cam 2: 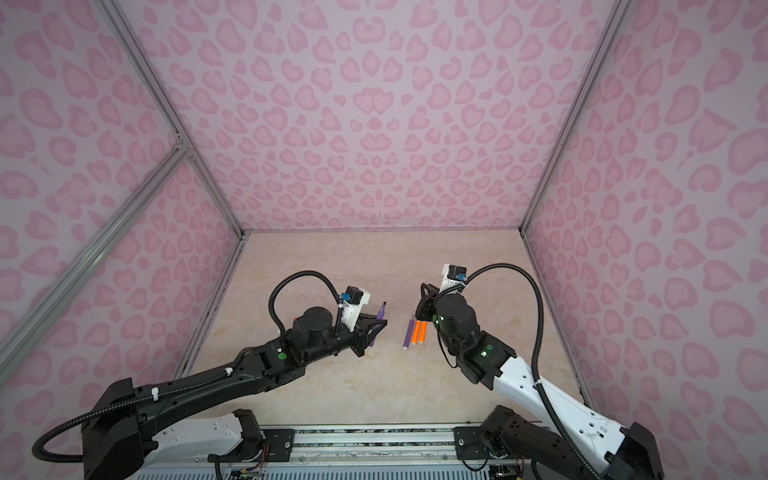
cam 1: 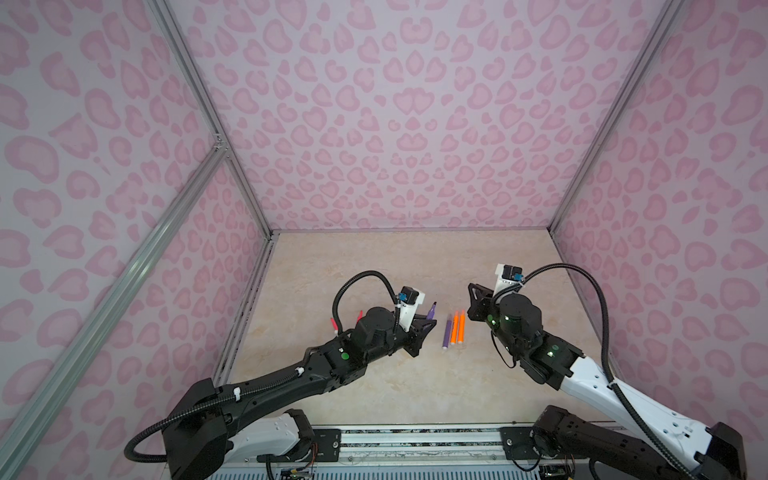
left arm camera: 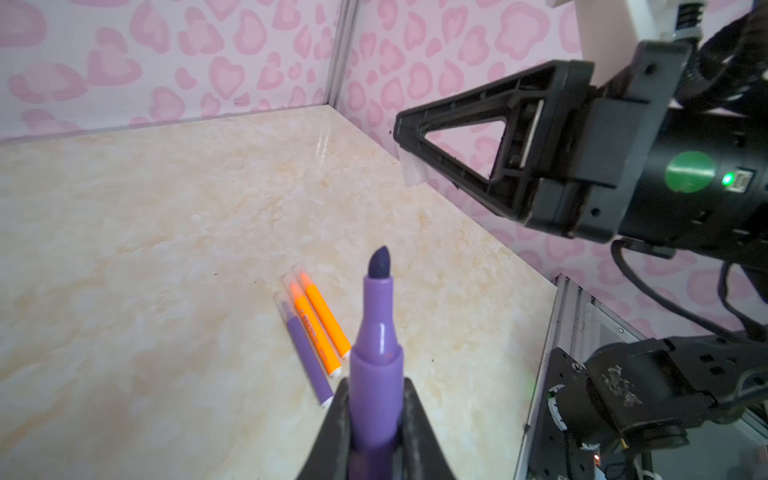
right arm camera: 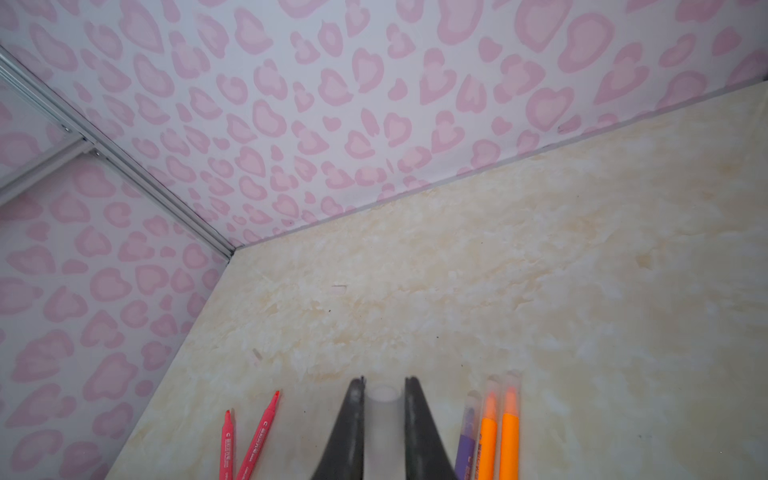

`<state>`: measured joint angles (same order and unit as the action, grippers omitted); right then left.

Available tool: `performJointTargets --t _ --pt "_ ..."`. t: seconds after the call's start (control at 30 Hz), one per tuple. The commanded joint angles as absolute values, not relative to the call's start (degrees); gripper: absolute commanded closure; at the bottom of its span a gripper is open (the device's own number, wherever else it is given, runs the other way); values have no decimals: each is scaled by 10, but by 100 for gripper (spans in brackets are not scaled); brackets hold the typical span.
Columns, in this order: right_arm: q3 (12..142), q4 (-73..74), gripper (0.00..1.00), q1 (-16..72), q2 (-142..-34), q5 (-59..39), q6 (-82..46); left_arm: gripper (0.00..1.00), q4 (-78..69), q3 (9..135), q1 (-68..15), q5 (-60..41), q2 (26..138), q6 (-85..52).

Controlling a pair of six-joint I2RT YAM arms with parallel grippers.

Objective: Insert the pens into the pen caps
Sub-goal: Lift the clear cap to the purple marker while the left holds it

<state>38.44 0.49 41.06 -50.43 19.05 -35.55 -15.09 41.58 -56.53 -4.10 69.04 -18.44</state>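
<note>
Purple pen (left arm camera: 377, 316) is being gripped by left gripper (left arm camera: 376, 382), clear cap (right arm camera: 383, 401) by right gripper (right arm camera: 385, 379); tip could be jammed on rim (if misaligned).

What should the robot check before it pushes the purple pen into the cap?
1. Purple pen clamped in left gripper, tip bare: ok.
2. Clear cap held in right gripper: ok.
3. Tip lined up with cap's mouth: not ok, apart and not facing.
4. Capped pens lie flat, out of the way: ok.
5. Spare caps for the red pens: cannot tell.
</note>
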Motion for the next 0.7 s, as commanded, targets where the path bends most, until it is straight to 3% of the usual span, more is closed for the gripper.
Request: performJointTargets --t 0.0,0.23,0.47,0.67 --pt "339 42 96 400 -446 215 -374 96 -160 440 -591 -48 714 -144" --pt "306 81 97 386 -419 185 -409 96 -133 472 -640 1 757 -114" --pt "315 116 99 386 -457 70 -440 96 -138 468 -643 33 758 -121" --pt "317 120 99 388 -466 47 -441 96 -126 473 -643 67 763 -124"
